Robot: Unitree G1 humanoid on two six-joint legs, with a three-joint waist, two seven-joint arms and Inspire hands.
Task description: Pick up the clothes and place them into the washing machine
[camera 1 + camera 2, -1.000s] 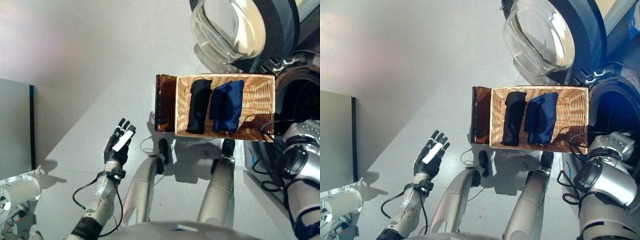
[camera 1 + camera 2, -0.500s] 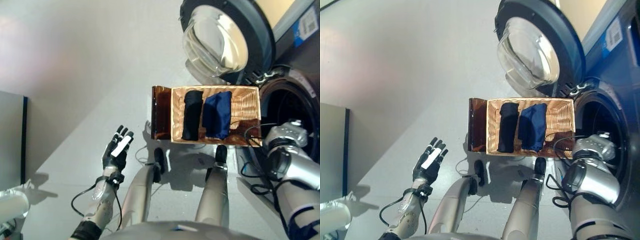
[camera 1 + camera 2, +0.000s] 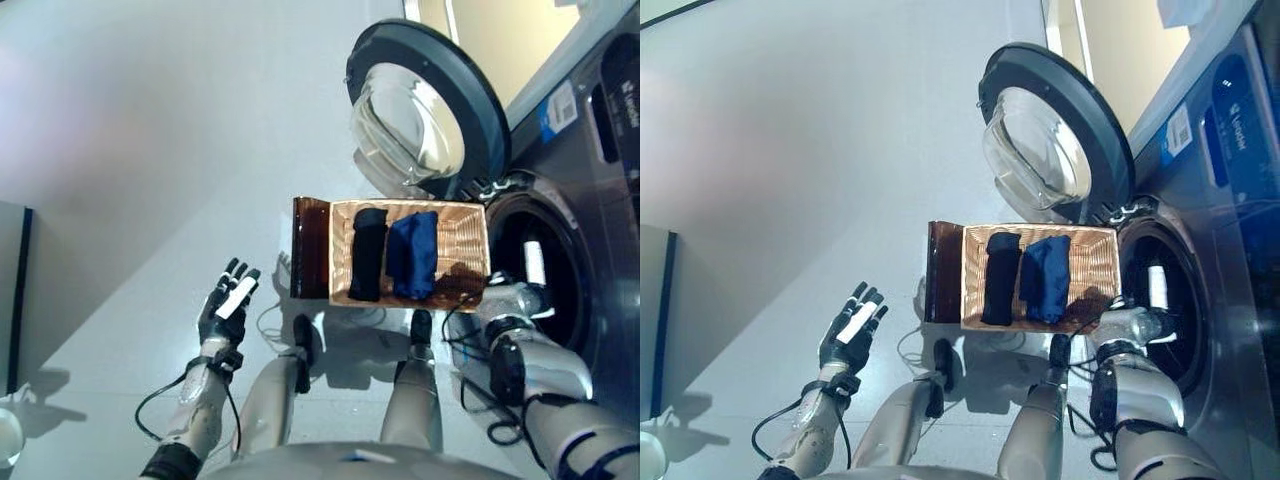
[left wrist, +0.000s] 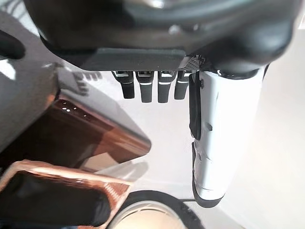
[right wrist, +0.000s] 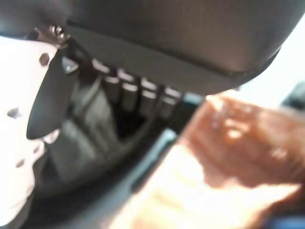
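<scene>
A grey floor (image 3: 130,150) is carrying a basket (image 3: 465,240) parked just beside the washer's mouth (image 3: 1175,310), door (image 3: 420,120) swung wide for loading. Two clothes (image 3: 390,255) are lying inside it. Left hand (image 3: 228,305) is hovering, fingers straight, empty. Right hand (image 3: 1140,322) is reaching at the drum opening, fingers relaxed, holding nothing.

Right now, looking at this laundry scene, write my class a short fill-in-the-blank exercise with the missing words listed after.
1. The wicker basket holds two rolled clothes, one black and one ____.
2. The washing machine door stands ____.
3. The left hand holds ____.
4. The right hand is at the mouth of the machine's ____.

Missing words: blue; open; nothing; drum
</scene>
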